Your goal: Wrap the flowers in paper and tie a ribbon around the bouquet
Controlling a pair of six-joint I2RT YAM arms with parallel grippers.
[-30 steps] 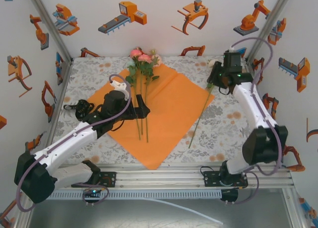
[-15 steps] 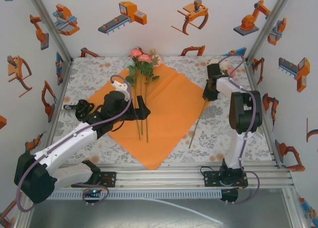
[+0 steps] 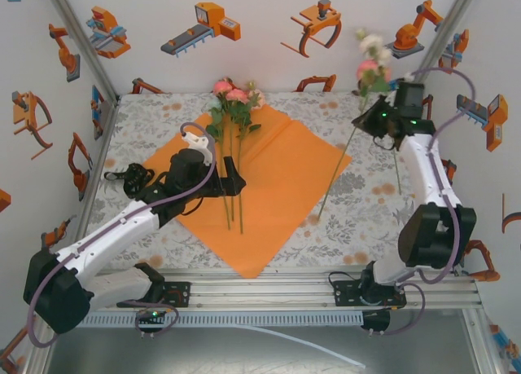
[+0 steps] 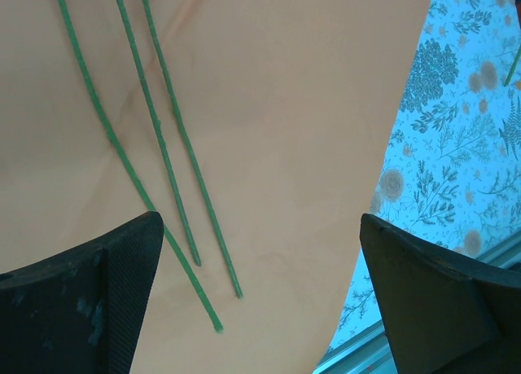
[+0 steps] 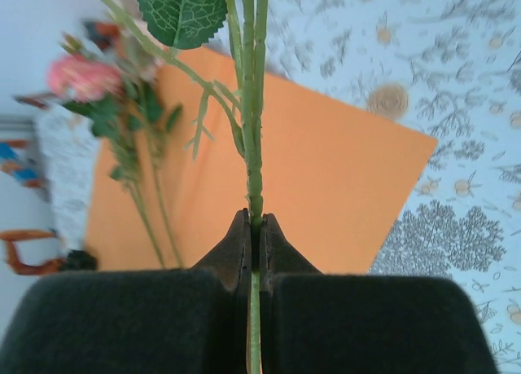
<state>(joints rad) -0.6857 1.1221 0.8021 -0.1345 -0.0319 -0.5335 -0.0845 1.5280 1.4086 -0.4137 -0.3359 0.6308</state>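
Right claw (image 5: pixel 254 227) clamped on flower stem (image 5: pixel 253 166), axis 1-to-7 o'clock; paper (image 3: pixel 281 174) at 8 o'clock; left claw (image 4: pixel 260 260) apart.

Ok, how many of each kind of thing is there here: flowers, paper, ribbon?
Loose flower stems: 3
Flower stem in right gripper: 1
Orange paper sheet: 1
Black ribbon: 1
Total: 6

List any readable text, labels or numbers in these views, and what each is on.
No text can be read.
Wall stickers: robot pictures, no words.
Paper: plain orange, no print.
Ribbon: too small to read any lettering.
Tablecloth: floral print, no text.
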